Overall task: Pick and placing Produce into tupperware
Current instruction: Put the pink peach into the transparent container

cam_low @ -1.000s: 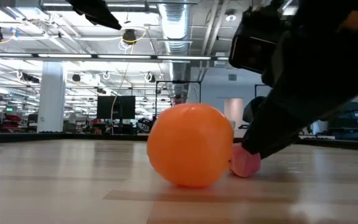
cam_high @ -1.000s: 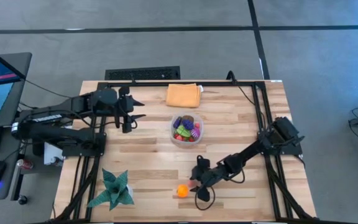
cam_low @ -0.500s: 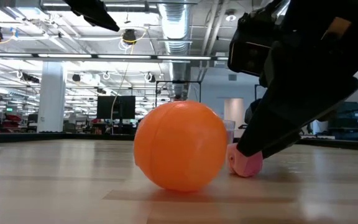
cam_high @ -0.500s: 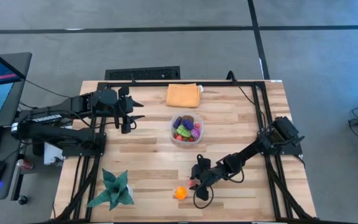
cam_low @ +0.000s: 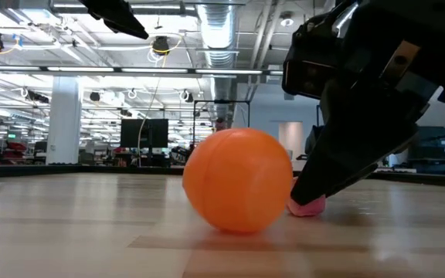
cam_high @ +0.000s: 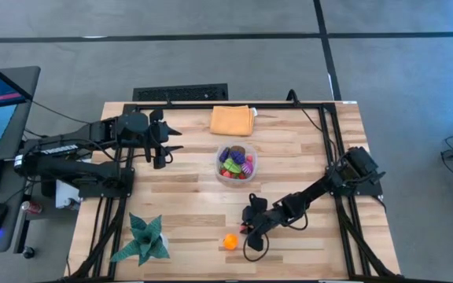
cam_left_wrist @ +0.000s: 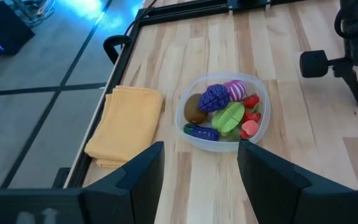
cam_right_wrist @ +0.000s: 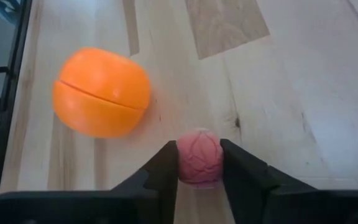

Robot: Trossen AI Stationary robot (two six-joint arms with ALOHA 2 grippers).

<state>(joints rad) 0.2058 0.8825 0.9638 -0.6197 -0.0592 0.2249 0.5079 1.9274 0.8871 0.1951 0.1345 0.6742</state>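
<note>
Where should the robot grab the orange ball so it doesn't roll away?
The orange toy fruit lies loose on the table, beside the right pincer, which is closed on a small pink piece. It is round with a seam across it, so it likely rolls easily. Best to come straight down from above and pinch it across its widest middle, one finger on each side.

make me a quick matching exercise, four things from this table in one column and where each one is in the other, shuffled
Things:
1. orange toy fruit
2. small pink piece
3. folded orange cloth
4. purple toy piece

Places:
A. inside the clear tupperware
B. between the right gripper fingers
C. loose on the table, beside the right gripper
D. at the table's far edge, beyond the tupperware

Pairs: 1-C, 2-B, 3-D, 4-A
</note>
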